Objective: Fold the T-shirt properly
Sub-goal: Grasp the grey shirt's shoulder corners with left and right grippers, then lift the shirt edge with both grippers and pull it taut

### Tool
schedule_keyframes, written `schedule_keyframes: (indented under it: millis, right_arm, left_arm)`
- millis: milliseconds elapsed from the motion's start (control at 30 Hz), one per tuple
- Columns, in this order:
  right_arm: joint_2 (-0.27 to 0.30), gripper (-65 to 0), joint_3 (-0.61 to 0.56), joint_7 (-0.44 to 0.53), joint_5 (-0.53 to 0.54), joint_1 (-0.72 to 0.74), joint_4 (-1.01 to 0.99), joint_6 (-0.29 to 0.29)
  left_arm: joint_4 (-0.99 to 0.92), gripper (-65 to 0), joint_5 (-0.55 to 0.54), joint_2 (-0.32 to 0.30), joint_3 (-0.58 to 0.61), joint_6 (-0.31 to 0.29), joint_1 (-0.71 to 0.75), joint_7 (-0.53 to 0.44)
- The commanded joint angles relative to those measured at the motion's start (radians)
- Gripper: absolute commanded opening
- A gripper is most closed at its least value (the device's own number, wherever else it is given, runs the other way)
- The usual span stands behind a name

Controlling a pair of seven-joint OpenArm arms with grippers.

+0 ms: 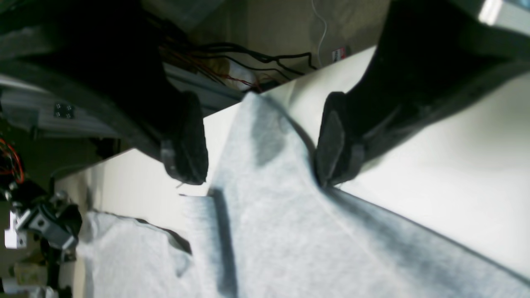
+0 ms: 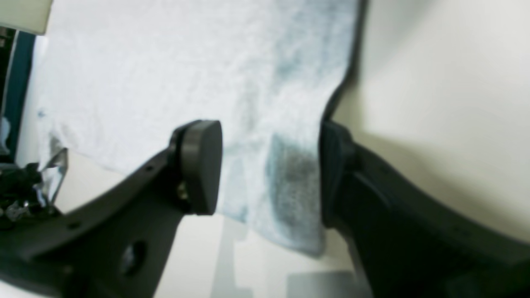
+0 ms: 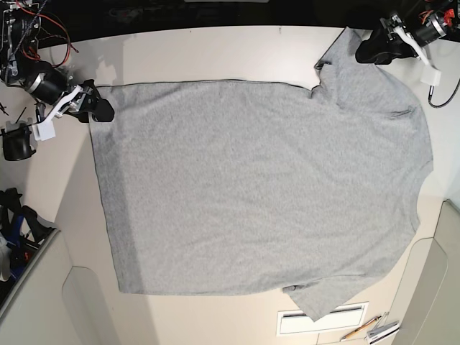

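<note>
The heather-grey T-shirt (image 3: 259, 187) lies spread flat on the white table (image 3: 215, 50), hem toward the left and sleeves toward the right. My left gripper (image 3: 365, 50) is at the far right sleeve. In the left wrist view it (image 1: 258, 176) is open, its two dark fingers straddling the sleeve cloth (image 1: 265, 215). My right gripper (image 3: 100, 111) is at the far left hem corner. In the right wrist view it (image 2: 269, 169) is open, with the corner of the shirt (image 2: 285, 178) lying between its pads, and its right finger (image 2: 331, 174) sits at the darker hem edge.
The table's far edge runs close behind both grippers. Loose cables (image 1: 256, 58) hang beyond that edge near the left arm. A white slotted panel (image 3: 323, 321) and pencils (image 3: 363, 330) lie at the near right, just past the near sleeve.
</note>
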Motion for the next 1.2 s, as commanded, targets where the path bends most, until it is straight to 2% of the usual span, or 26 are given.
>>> schedule_keyframes:
  millis: [0, 33, 100, 200, 233, 367, 500, 700, 900, 1167]
  right_arm:
    - [0.013, -30.7, -0.001, -0.048, -0.035, -0.004, 0.002, -0.016]
    - [0.014, -32.8, -0.001, -0.048, -0.035, -0.004, 0.002, -0.016]
    - [0.013, -42.0, -0.001, -0.048, -0.035, -0.004, 0.002, -0.016]
    - [0.014, -61.5, -0.001, -0.037, -0.051, -0.003, 0.002, -0.016]
    - [0.014, -65.0, -0.001, -0.021, -0.063, -0.004, 0.002, -0.016]
    - [0.014, -65.0, 0.008, -0.010, -0.088, -0.001, 0.002, -0.016]
    - [0.014, -65.0, 0.040, -0.022, -0.076, -0.003, 0.023, -0.016]
    - [0.014, -65.0, 0.114, -0.057, -0.076, -0.004, 0.082, -0.016]
    - [0.016, -65.0, 0.121, -0.067, -0.042, -0.003, 0.101, -0.016]
    - [0.016, -65.0, 0.136, -0.067, -0.035, 0.019, 0.103, -0.016]
  left_arm:
    - [-0.007, -24.8, 0.089, -0.001, 0.011, 0.030, 0.016, 0.054]
    - [-0.007, -30.1, 0.089, -0.001, 0.013, 0.030, 0.016, 0.045]
    - [-0.007, -45.2, 0.089, -0.001, 0.013, 0.030, 0.016, 0.024]
    - [-0.007, -65.0, 0.088, -0.001, 0.013, 0.030, 0.016, -0.025]
    - [-0.006, -65.0, 0.088, -0.001, 0.013, 0.029, 0.016, -0.045]
    - [0.023, -65.0, 0.079, -0.001, -0.001, 0.002, 0.017, -0.066]
    - [0.101, -65.0, 0.026, -0.001, -0.038, 0.002, 0.018, -0.032]
    - [0.204, -65.0, 0.027, -0.001, -0.113, 0.002, 0.043, -0.026]
    - [0.237, -65.0, -0.037, -0.001, -0.141, 0.002, 0.055, -0.019]
    - [0.292, -65.0, -0.085, -0.062, -0.190, 0.002, 0.015, -0.019]
